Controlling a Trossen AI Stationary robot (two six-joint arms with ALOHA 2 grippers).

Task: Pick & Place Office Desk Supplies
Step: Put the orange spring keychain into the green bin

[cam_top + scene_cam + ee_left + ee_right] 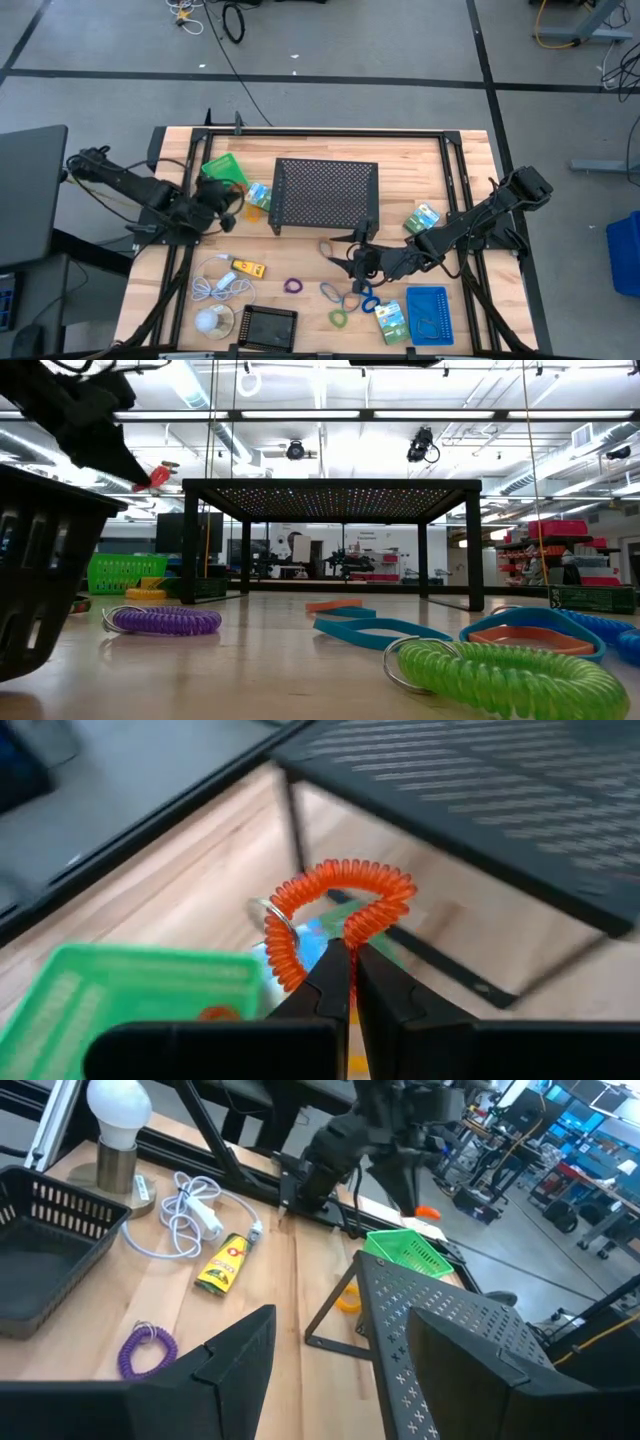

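Currently, left gripper (350,982) is clamping an orange loop (335,905) at left of frame, over the green tray (222,168). Right gripper (362,262), fingers apart, is hovering lower centre; black mesh shelf (325,192) is standing between.

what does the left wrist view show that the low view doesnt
Only the left wrist view: a close look at the left gripper's fingertips pinching the orange loop's coil, with a green-blue packet on the wood below.

Only the low view: the purple loop, green loop and blue loops lying on the table in the foreground, and the black tray at the edge.

Both: the black mesh shelf, the green tray, and the orange loop held up off the table.
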